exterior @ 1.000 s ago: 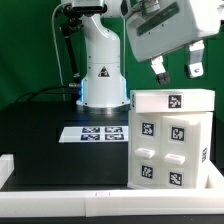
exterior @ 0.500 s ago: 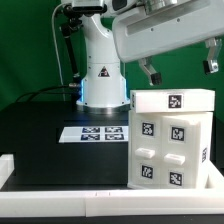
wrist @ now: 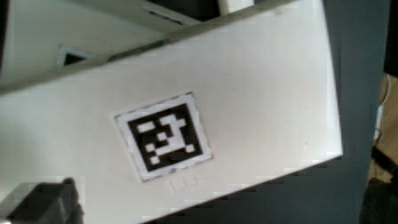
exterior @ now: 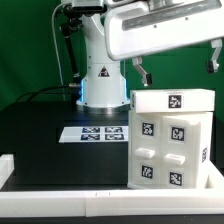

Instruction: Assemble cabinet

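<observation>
**Operator:** How are the jaws standing, and are they on anything?

**Spotter:** Your gripper (exterior: 176,65) hangs with its jaws spread wide. In the exterior view one dark finger (exterior: 139,72) shows right of that view's middle and the other is at the right edge of the picture, with open green backdrop between them. They hold nothing and touch nothing. In the wrist view only a blurred dark fingertip (wrist: 43,203) shows at each bottom corner, so you get no more on the jaws from there.

**Operator:** And the cabinet?

**Spotter:** The cabinet (exterior: 170,140) stands upright right below your jaws, apart from them, on the black surface (exterior: 40,135). It's a white, smooth, box-shaped plastic body. Its flat top carries one black-and-white square tag (exterior: 176,100), which also fills the middle of the wrist view (wrist: 167,138). The front face has small raised white blocks, with tags on the flat panels beside them.

**Operator:** Anything else close by?

**Spotter:** The marker board (exterior: 94,132), thin and flat, lies on the surface beside the cabinet, toward the exterior view's left. A low white rim (exterior: 60,190) frames the surface, and the arm's white base (exterior: 102,70) stands behind the board.
</observation>
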Available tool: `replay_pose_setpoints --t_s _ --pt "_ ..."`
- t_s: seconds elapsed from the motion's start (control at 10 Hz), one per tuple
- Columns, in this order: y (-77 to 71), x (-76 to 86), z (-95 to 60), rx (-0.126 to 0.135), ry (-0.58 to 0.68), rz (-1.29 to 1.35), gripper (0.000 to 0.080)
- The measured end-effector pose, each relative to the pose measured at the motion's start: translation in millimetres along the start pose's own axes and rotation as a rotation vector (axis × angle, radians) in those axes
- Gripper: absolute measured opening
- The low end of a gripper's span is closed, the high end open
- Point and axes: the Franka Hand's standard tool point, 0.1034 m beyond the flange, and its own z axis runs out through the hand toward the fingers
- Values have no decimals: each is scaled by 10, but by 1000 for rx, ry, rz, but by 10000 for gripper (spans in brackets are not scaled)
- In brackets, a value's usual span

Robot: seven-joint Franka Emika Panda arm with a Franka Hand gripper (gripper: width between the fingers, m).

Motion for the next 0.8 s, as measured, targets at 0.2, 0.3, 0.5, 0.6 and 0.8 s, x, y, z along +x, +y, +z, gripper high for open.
replay_pose_setpoints --t_s 0.2,0.3,0.5,0.6,0.8 --pt "3 -6 13 -25 -22 -287 797" --pt "-1 -2 17 -25 -42 -354 797" --pt "19 0 22 -25 -40 -481 797" --pt "22 0 22 -25 -41 -516 797" --pt "39 4 22 -27 -43 -688 797"
